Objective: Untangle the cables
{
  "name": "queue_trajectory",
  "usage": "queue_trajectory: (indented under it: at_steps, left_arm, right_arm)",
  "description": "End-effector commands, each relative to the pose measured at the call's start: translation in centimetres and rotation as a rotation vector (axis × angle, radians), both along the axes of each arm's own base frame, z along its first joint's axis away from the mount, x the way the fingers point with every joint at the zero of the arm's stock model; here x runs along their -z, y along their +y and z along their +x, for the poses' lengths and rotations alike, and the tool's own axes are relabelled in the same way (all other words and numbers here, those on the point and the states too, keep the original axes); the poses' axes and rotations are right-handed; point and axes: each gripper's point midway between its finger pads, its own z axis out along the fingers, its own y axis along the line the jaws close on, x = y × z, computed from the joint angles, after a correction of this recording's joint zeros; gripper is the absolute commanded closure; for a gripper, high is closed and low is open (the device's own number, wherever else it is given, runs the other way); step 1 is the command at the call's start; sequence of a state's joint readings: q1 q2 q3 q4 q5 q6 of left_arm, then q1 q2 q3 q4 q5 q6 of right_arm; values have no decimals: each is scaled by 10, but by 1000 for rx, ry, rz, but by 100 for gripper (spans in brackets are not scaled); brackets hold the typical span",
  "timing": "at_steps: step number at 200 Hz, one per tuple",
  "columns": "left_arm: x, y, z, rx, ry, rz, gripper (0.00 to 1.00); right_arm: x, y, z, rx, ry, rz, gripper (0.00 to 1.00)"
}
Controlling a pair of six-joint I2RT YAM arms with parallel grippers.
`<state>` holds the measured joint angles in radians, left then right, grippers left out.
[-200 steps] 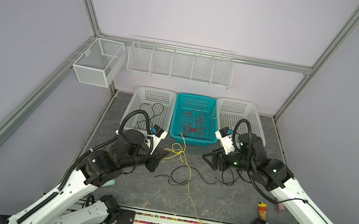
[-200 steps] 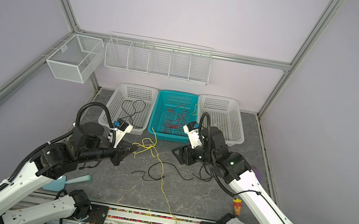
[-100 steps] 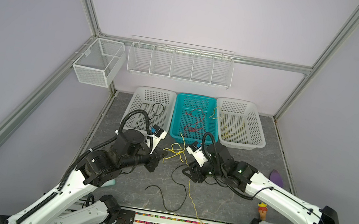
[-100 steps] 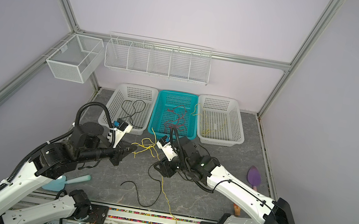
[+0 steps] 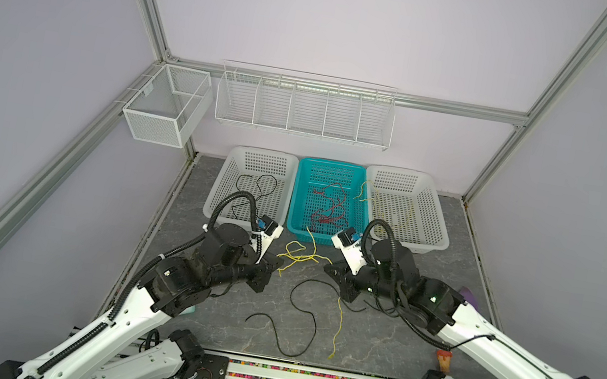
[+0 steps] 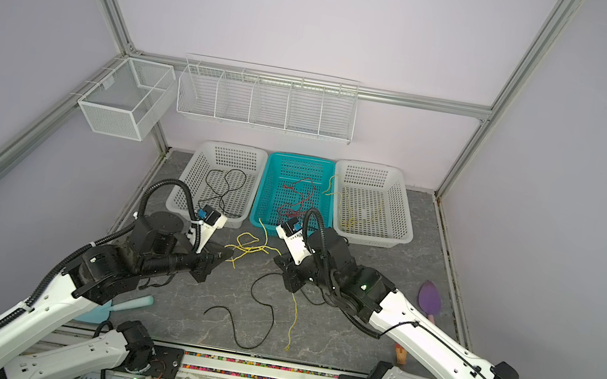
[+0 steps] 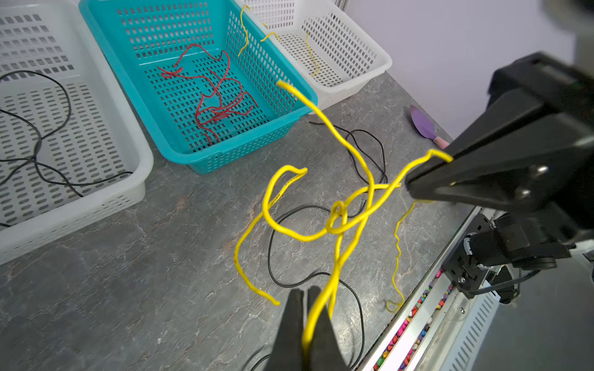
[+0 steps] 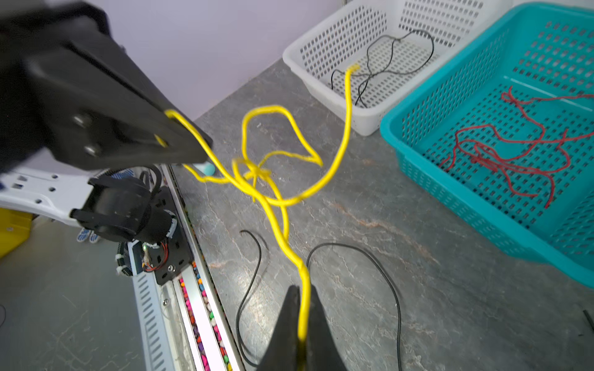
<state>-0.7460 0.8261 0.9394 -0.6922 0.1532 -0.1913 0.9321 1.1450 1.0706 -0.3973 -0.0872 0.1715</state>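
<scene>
Two claws are facing each other tip to tip, and both are pinching the same tangle of yellow cables (image 5: 301, 257). The left claw (image 5: 276, 267) is squeezing yellow strands between its closed fingers (image 7: 289, 327). The right claw (image 5: 330, 272) is nipping another strand at its closed tips. One knot (image 7: 336, 218) is hanging in the air midway between the claws, with loose loops and ends sticking out around it. One yellow tail (image 5: 338, 323) is dangling below the right claw to the table (image 5: 370, 350). A black cable (image 5: 307, 313) is lying beneath and between the claws.

Beyond the claw tips, three baskets are sitting in a row:
- The left white basket (image 5: 263, 158), past the left claw, is holding black wire (image 7: 68, 104).
- The teal basket (image 5: 333, 168) is holding red wire (image 5: 327, 211).
- The right white basket (image 5: 401, 176), past the right claw, is holding yellow wire (image 7: 309, 48).

Faint print is running along one yellow strand, too small to read.
</scene>
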Motion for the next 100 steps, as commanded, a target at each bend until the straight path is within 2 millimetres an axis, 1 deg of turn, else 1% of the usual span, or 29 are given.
queue_trajectory:
  at_steps: [1, 20, 33, 43, 55, 68, 85, 100]
  left_arm:
    - [8, -7, -3, 29, 35, -15, 100]
    - [10, -11, -2, 38, 45, -21, 100]
    - [8, -11, -2, 42, 41, -26, 100]
    - [5, -10, -3, 38, 31, -35, 100]
    - [3, -8, -4, 35, 20, -40, 100]
    - [5, -5, -2, 19, 15, -29, 100]
    - [7, -5, -2, 16, 17, -37, 100]
    - [3, -4, -1, 6, 4, -49, 100]
  right_arm:
    - [-23, 11, 9, 12, -48, 47, 93]
    - [-33, 21, 15, 22, -50, 80, 93]
    - [-34, 29, 16, 25, -47, 101, 93]
    - [-28, 36, 13, 15, -41, 93, 93]
    - [-21, 40, 14, 36, -55, 64, 93]
    - [-18, 45, 13, 40, -62, 52, 93]
    - [-13, 48, 12, 69, -97, 32, 93]
    - [-7, 43, 18, 126, -121, 3, 93]
